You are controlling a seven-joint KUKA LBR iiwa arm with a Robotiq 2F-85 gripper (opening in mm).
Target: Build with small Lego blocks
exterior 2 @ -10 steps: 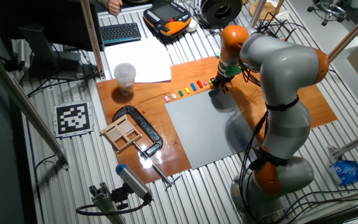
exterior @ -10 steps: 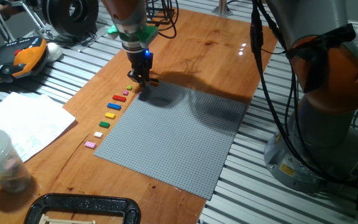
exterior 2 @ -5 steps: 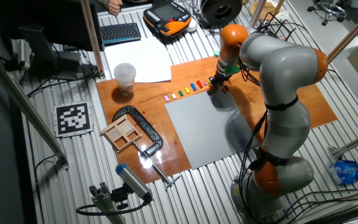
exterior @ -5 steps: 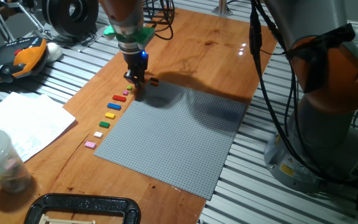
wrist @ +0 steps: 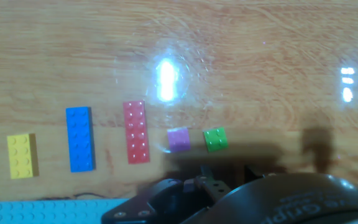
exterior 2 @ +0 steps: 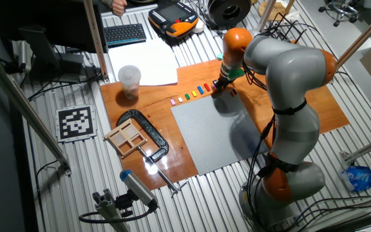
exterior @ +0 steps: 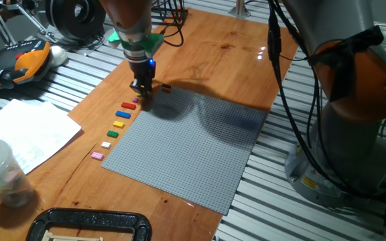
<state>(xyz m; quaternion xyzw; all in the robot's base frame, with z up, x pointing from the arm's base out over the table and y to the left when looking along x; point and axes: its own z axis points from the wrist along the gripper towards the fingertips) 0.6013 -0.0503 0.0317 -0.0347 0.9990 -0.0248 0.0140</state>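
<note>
Build barely started, by the look of it: grey baseplate (exterior: 186,144) shows only an orange and a black block on its far corner in either fixed view, though tiny ones would be hard to spot at this resolution.

The small Lego blocks (exterior: 118,119) lie in a loose row on the wooden worktop (exterior: 206,53) along the baseplate's left edge, pink at the near end, then white, green, yellow, blue, red going up toward the arm. An orange and a black block (exterior: 167,88) sit together on the baseplate's far corner.

Hand (exterior: 141,92) hovers low over the far end of the row, near the baseplate corner. Hand view shows yellow block (wrist: 22,155), blue block (wrist: 79,139), red block (wrist: 135,132), small purple block (wrist: 178,139) and small green block (wrist: 215,139) on bare wood, with the last two closest to the hand body at the bottom of the frame.

Fingers are part open; no block shows between them. Nearly everything is left: pick, carry, press on.
</note>
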